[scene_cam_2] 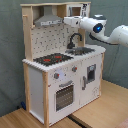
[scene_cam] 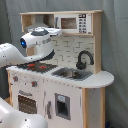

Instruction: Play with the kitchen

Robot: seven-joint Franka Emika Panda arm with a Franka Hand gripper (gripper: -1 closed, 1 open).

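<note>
The claw (scene_cam_2: 66,21) is in front of the kitchen's (scene_cam_2: 60,75) upper shelf, in the second exterior view just beside the grey hood (scene_cam_2: 48,20) and above the sink (scene_cam_2: 81,51). In the first exterior view its tip (scene_cam: 58,31) lies close to the small microwave (scene_cam: 72,23). Whether the claw is open or closed I cannot tell, as the fingers merge with the white wrist. Behind it the white arm (scene_cam_2: 107,31) runs off toward the second exterior view's right, with a blue light on the joint; in the first exterior view the same arm (scene_cam: 35,44) comes in from the first exterior view's left and hides part of the back wall and the hood.

The kitchen, white and light wood, stands on a wooden floor (scene_cam_2: 105,107) in front of a grey curtain (scene_cam_2: 10,55). On its counter the black hob (scene_cam_2: 52,59) shows 2 red rings. Beside it the sink is a grey basin set into the top; what lies in it cannot be made out. The black tap (scene_cam_2: 74,39) curves over the basin. Below the hob is the oven door (scene_cam_2: 64,95) with a dark window, and beside that a 2nd door (scene_cam_2: 90,75) with a small dark panel. In the first exterior view another white part of the arm (scene_cam: 17,117) fills the lower corner in front of the kitchen.
</note>
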